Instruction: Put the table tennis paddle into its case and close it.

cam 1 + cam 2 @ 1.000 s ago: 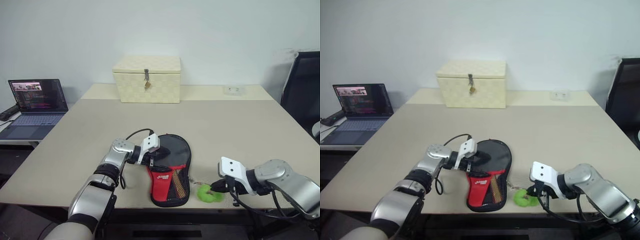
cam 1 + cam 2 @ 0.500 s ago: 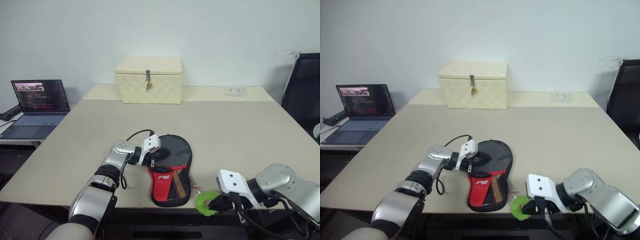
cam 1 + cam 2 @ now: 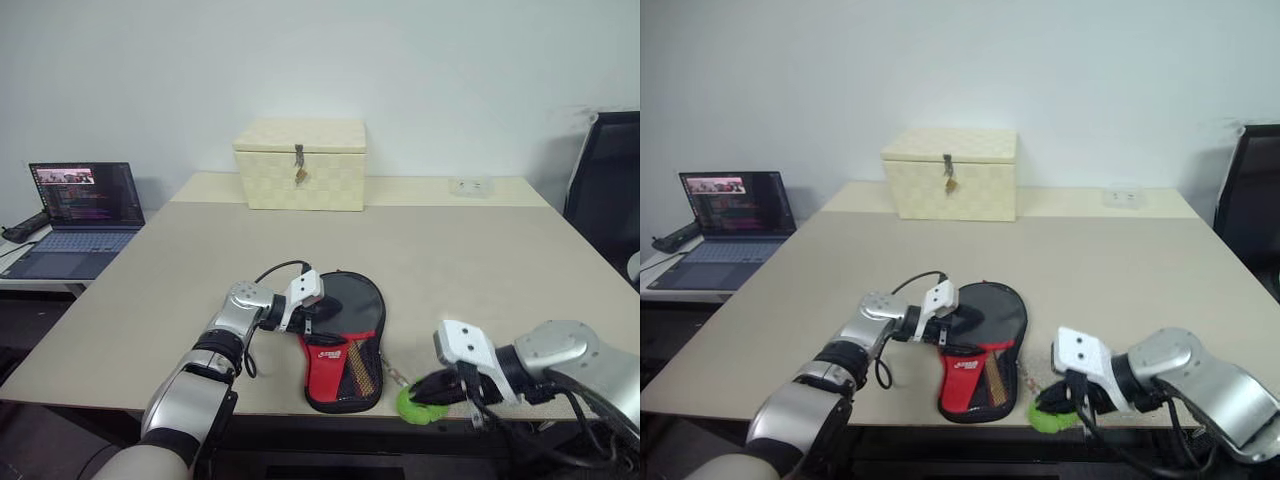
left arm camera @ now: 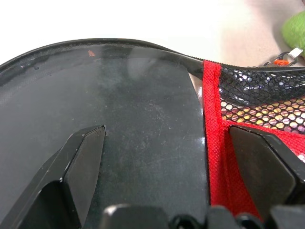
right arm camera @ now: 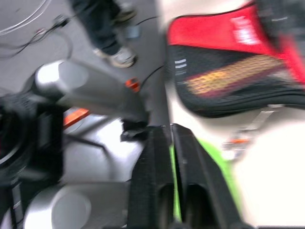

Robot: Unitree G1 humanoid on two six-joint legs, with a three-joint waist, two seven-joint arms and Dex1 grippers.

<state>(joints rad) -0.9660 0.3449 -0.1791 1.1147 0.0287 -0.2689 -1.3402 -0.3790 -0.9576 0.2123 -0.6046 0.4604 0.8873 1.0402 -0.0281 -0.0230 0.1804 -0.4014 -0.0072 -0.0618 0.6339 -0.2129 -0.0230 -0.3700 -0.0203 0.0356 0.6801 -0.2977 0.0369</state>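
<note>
Since pulled: green charm (image 3: 418, 405), toward the table's front edge.

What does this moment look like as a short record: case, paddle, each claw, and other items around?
case: black and red pouch flat near the table's front edge
paddle: black face showing in the pouch's round end
left claw: open, fingers resting over the paddle face and red panel
right claw: closed on the green charm at the front edge, right of the pouch
charm link: short chain to the pouch
other items: cream latched box at the back; laptop on a side desk, left
</note>
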